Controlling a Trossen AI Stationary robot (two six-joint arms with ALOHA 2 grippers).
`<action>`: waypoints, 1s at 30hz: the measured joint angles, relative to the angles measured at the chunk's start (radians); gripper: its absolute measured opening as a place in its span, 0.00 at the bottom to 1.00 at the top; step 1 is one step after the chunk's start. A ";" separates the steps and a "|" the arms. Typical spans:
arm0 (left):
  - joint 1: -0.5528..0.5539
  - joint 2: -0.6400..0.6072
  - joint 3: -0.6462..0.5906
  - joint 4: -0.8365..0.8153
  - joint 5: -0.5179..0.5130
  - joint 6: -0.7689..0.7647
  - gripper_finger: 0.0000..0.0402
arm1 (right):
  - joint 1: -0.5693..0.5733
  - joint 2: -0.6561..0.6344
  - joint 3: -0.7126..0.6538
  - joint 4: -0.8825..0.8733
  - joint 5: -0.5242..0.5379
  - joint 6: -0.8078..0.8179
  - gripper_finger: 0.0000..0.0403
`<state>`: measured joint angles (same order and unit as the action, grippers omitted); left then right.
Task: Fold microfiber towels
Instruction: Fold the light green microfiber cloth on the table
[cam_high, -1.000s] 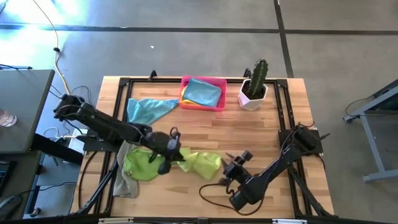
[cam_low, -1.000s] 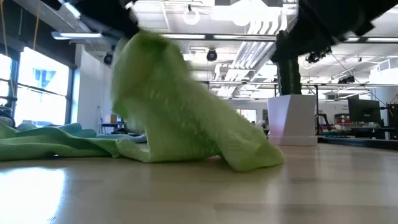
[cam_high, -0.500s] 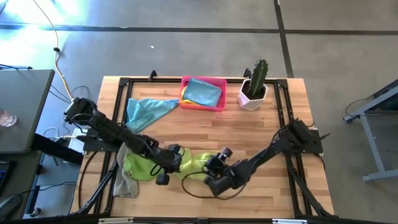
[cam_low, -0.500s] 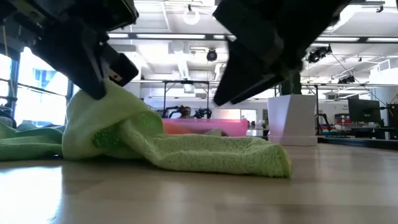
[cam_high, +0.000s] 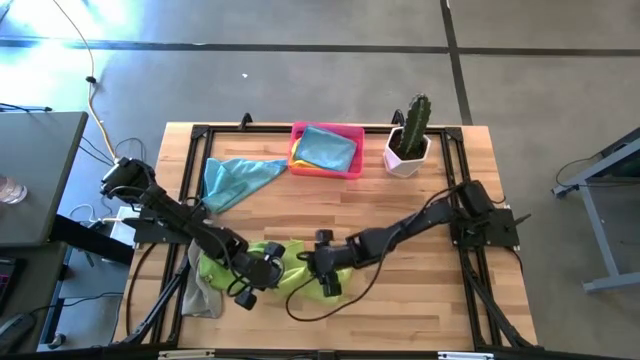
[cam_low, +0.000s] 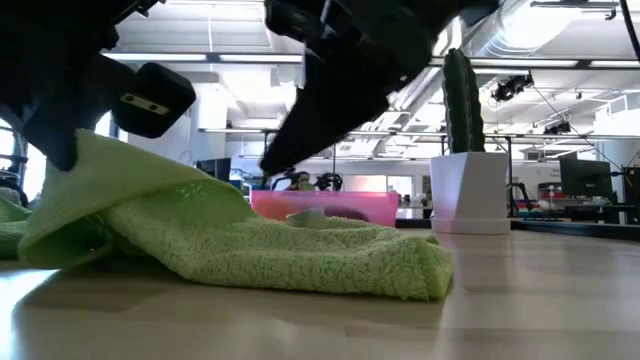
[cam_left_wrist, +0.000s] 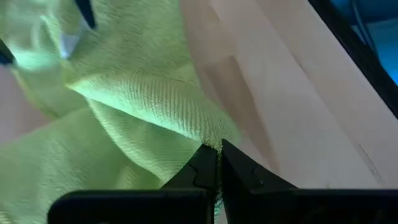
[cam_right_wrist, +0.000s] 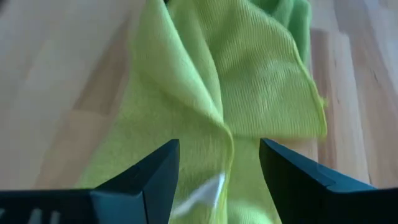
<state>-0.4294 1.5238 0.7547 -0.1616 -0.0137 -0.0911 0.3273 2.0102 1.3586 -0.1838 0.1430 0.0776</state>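
Pinching the lime green towel (cam_left_wrist: 155, 106), left tool (cam_left_wrist: 217, 163) closed.

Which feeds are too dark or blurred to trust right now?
Low view: both arms are black silhouettes against bright ceiling lights, while the green towel is sharp. Right wrist view: the towel blurs near the open right gripper. Left wrist view: sharp at the left gripper, pinching the towel. High view: evenly lit.
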 joint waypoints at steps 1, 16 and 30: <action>0.000 0.000 0.000 0.000 -0.005 0.000 0.00 | -0.012 0.003 0.000 0.016 -0.026 -0.023 0.53; -0.041 -0.004 0.000 -0.001 -0.156 0.043 0.00 | -0.105 0.081 0.001 0.150 -0.435 -0.121 0.42; -0.105 -0.017 0.000 0.010 -0.240 0.041 0.00 | -0.113 0.081 0.001 0.181 -0.375 -0.171 0.36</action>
<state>-0.5345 1.5070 0.7550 -0.1516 -0.2538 -0.0504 0.2139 2.0911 1.3598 -0.0026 -0.2317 -0.0932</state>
